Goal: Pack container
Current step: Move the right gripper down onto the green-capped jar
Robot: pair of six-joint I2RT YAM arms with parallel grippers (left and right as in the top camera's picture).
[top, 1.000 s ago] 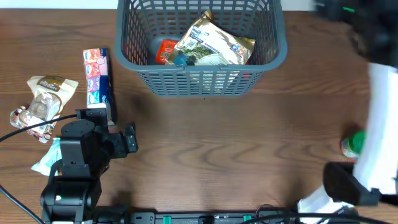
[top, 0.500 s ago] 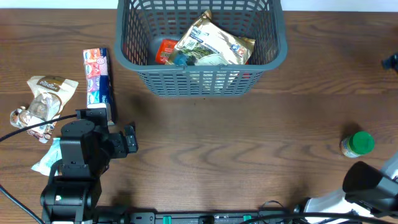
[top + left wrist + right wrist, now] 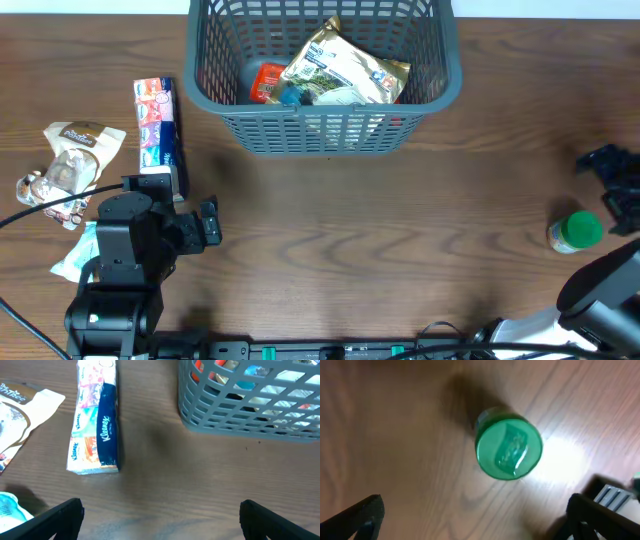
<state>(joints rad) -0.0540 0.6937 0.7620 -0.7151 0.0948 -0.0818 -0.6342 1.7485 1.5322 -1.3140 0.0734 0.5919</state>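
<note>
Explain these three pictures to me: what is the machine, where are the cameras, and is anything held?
Two robot arms work at a wooden table. The wide picture looks straight down from above; the other two come from a camera on each arm's wrist, its two dark fingers showing at the bottom corners. At the back stands a grey basket with some packets inside. Left of it lie a pack of tissues, a brown snack bag and a pale blue packet. At the right stands a jar with a green lid. The left gripper and the right gripper are both open and hold nothing; the right one's camera looks down on the jar.
</note>
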